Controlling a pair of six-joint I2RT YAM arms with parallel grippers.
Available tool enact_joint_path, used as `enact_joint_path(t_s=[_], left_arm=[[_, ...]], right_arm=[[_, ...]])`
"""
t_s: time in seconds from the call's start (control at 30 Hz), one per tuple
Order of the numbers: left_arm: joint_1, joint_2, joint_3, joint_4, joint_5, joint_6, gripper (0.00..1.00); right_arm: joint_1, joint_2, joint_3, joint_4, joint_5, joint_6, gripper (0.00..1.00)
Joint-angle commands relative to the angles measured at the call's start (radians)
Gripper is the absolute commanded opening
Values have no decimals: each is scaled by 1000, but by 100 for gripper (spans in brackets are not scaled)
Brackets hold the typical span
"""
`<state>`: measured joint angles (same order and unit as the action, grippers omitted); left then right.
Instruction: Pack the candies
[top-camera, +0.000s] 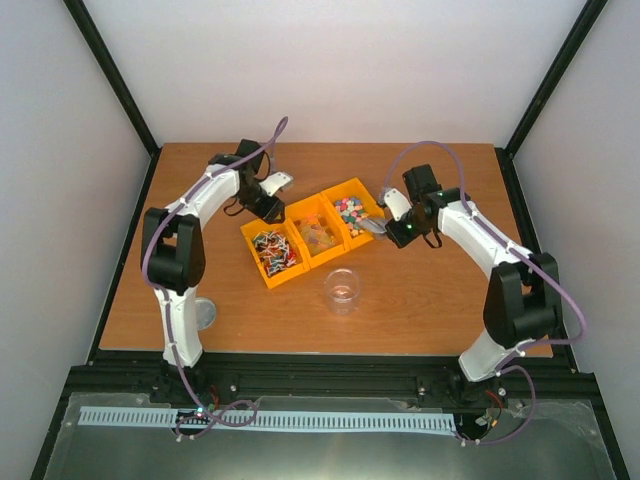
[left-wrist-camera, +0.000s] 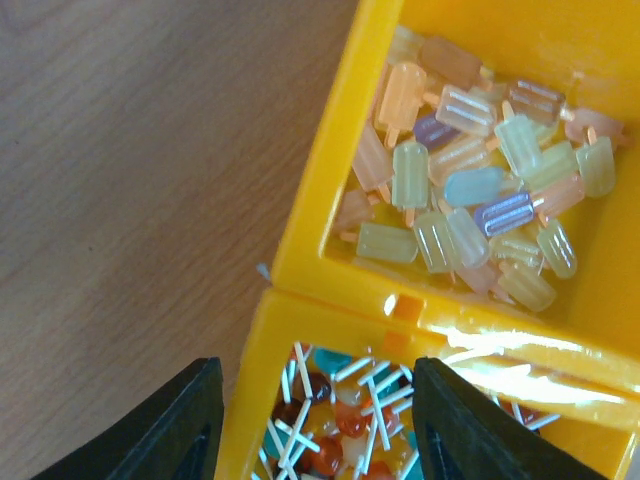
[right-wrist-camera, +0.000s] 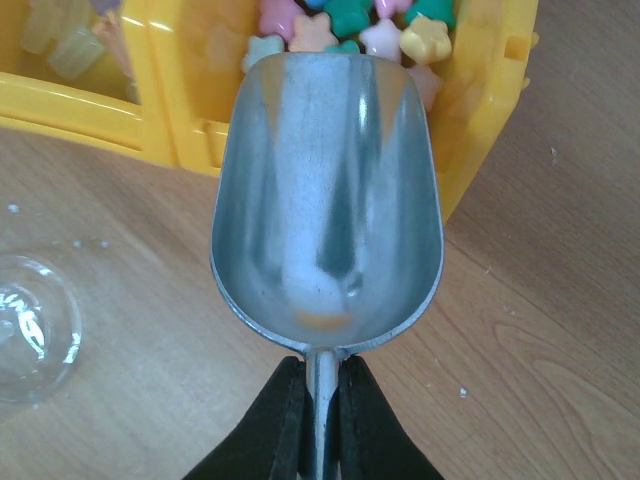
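Note:
The candies (top-camera: 350, 212) are small pink, green, yellow and blue sweets in the right-hand yellow bin (top-camera: 366, 193); they also show at the top of the right wrist view (right-wrist-camera: 350, 25). My right gripper (top-camera: 393, 229) (right-wrist-camera: 320, 410) is shut on the handle of a metal scoop (right-wrist-camera: 325, 190). The scoop is empty and its lip is at the near rim of that bin. The clear jar (top-camera: 342, 290) stands upright in front of the bins, its rim in the right wrist view (right-wrist-camera: 30, 320). My left gripper (top-camera: 267, 207) (left-wrist-camera: 315, 430) is open and empty above the left bin's far rim.
The middle bin (left-wrist-camera: 300, 240) holds pastel popsicle-shaped sweets (left-wrist-camera: 470, 190). The left bin (top-camera: 248, 240) holds lollipops with white sticks (left-wrist-camera: 350, 420). A round lid (top-camera: 205, 313) lies near the left arm's base. White walls and black posts surround the wooden table (top-camera: 420, 310).

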<state>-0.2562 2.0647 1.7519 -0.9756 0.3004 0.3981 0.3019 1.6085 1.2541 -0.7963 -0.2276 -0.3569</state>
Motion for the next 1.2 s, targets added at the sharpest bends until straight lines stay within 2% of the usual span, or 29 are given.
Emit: enact_joint_path(t_s=[0.0,0.2,0.37,0.73,1.17], left_arm=[[9,-68,-88,-13,57,46,50],[9,-176,-284,19,87,30,40],[9,-251,-382,48,83,20,40],[6,-280,-390,87,85,0,41],[-9,-273,-406,119,107,-14,40]], right_arm=[[3,68,55,21,43,-2,3],[-2,125,120,16,55,-23,3],[-2,138,189,-70,51,-52,3],[24,234,440,-421,126,-210,3],[98,404,679,-599,268,-249,3]])
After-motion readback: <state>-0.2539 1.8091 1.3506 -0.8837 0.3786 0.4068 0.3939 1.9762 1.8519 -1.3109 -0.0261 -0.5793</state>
